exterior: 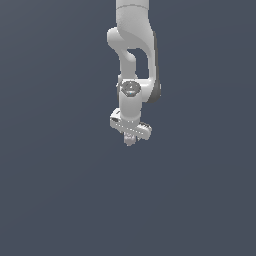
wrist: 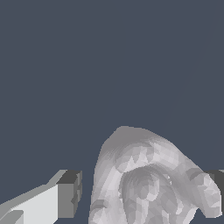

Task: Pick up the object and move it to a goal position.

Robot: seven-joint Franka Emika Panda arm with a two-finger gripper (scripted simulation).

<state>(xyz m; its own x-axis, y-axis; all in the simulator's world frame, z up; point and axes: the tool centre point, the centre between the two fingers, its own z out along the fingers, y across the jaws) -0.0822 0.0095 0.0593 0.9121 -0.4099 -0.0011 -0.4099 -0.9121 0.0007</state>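
The object [wrist: 144,170] is a pale grey, lumpy, rounded thing. In the wrist view it sits between the two fingers of my gripper [wrist: 142,190]. One finger [wrist: 68,194] stands apart from it by a narrow strip of background. The other finger [wrist: 217,181] is partly covered by the object's edge. The jaws are spread wide around it. In the exterior view my gripper [exterior: 130,140] points straight down from the white arm [exterior: 132,60], and the object shows only as a small grey bit [exterior: 129,143] at the fingertips. No goal marker is in view.
A plain dark blue-grey surface [exterior: 55,200] fills both views all around the arm. No other objects, containers or edges show.
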